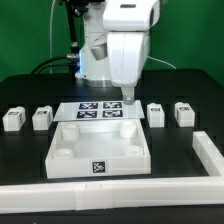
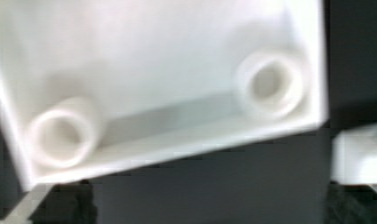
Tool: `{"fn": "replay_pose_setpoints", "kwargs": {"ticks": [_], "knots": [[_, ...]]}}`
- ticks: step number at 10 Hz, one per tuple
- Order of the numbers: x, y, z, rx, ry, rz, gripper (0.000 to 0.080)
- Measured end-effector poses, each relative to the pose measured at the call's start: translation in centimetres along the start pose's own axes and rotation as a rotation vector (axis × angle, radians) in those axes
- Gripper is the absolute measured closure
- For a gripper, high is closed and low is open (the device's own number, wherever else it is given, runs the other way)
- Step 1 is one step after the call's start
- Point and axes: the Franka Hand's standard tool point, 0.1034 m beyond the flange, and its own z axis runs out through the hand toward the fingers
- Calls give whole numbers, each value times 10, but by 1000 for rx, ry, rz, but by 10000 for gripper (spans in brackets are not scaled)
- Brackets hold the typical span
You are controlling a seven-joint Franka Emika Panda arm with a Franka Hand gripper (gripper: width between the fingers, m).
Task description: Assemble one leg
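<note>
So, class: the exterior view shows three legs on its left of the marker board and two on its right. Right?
No. The exterior view shows only two legs on its left of the marker board: an outer leg and an inner leg. The two legs on its right are correct.

Four small white blocks, all alike, resting loose on the dark worktop (image 1: 30,90). Each showing a black-and-white square tag on the side facing the exterior camera. Set roughly in one row. On the exterior view's left of the square panel (image 1: 70,165): outer left leg (image 1: 13,119) and inner left leg (image 1: 42,118), side by side, near each other but apart. On the exterior view's right: inner right leg (image 1: 156,114) and outer right leg (image 1: 184,112), paired likewise. None touching the panel.
</note>
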Motion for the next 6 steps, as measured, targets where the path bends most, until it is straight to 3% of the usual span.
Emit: {"fn": "replay_pose_setpoints", "kwargs": {"ticks": [2,3,6], "knots": [[-26,-24,17,-10,8,-258,150],[-38,-34,25,-1,11,-357,150],[-36,-31,22,4,6,-366,150]]}}
